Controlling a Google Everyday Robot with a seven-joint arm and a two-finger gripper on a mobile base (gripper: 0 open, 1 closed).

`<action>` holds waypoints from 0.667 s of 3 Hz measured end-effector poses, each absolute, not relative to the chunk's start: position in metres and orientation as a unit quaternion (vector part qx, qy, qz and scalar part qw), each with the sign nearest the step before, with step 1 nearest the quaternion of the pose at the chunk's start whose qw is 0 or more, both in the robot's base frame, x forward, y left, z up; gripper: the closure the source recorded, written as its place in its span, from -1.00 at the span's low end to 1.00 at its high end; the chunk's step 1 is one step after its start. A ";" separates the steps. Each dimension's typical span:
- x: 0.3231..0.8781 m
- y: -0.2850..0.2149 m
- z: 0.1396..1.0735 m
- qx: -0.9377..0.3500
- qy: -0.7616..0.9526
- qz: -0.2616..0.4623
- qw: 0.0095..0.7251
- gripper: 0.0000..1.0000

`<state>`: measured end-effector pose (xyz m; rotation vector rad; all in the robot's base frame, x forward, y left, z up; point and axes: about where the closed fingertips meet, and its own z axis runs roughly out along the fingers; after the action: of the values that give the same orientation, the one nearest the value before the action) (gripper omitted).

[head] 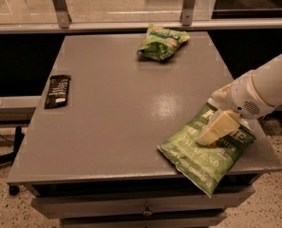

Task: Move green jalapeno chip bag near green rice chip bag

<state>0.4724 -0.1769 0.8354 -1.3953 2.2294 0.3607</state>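
Observation:
The green jalapeno chip bag (204, 151) lies flat at the table's front right corner, its lower end over the front edge. The green rice chip bag (162, 42) is small and puffy and sits at the far middle of the table. My gripper (211, 133) reaches in from the right on the white arm and is down over the middle of the jalapeno bag, close to or touching it. The two bags are far apart.
A black snack bar (58, 90) lies near the left edge of the grey table (117, 108). A metal railing (60, 6) runs behind the table. The table's right edge is under my arm.

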 end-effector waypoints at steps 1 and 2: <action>0.471 -0.180 0.834 -0.504 0.818 0.137 0.240 -0.22; 0.477 -0.179 0.839 -0.503 0.818 0.137 0.242 0.26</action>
<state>0.4766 -0.1789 0.8393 -1.3766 2.2366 0.3756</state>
